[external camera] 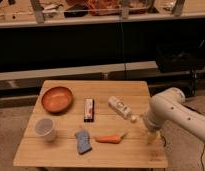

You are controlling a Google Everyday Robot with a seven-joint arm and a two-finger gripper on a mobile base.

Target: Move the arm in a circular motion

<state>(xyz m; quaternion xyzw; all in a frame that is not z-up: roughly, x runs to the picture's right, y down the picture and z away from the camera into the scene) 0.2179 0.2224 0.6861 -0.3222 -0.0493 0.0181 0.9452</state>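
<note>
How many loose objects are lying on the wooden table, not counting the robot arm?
6: bowl back left, cup front left, bar centre, bottle right, sponge and carrot in front. The arm's gripper hangs at the right edge.
</note>
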